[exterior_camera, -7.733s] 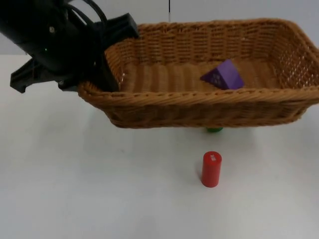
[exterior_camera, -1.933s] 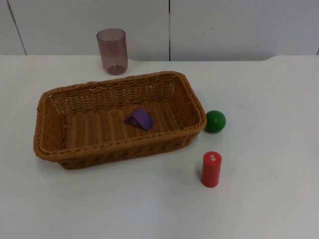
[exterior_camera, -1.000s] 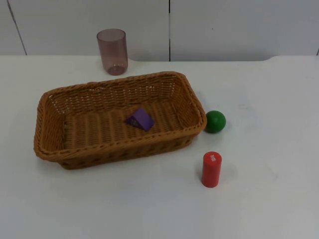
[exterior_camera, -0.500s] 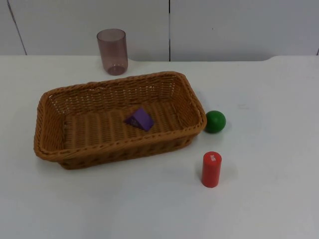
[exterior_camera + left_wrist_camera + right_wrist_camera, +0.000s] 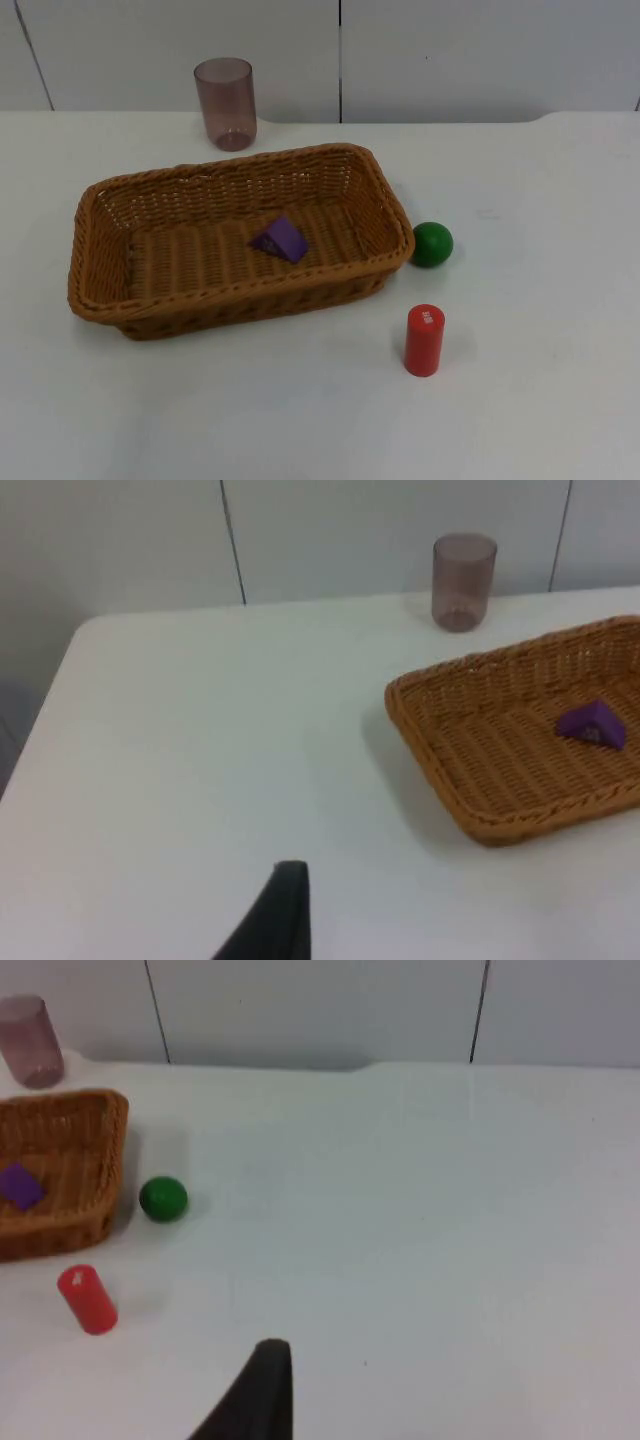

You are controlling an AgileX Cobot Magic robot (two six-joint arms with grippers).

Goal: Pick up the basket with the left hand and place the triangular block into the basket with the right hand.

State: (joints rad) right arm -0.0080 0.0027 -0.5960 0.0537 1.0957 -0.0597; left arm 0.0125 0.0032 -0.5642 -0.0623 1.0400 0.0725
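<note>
The brown wicker basket [image 5: 240, 292] stands on the white table, left of centre in the top view. The purple triangular block [image 5: 281, 240] lies on its floor near the middle. Both arms are drawn back off the table and still moving. The left wrist view has the left gripper's black fingertip [image 5: 284, 912] over bare table, well short of the basket [image 5: 470, 770] and the block [image 5: 592, 724]. From the right wrist, the right gripper's fingertip [image 5: 262, 1390] stands far from the basket [image 5: 75, 1222] and the block [image 5: 20, 1185]. Nothing is held by either gripper; both are open.
A translucent purple cup [image 5: 225, 103] stands behind the basket by the grey wall. A green ball [image 5: 432, 244] rests just off the basket's right end. A red cylinder [image 5: 424, 340] stands upright in front of the ball.
Several seconds back the left gripper held the basket, with the block inside, up near the camera. It now rests on the table and the arm is gone. Nothing on the table moved in the last second.
</note>
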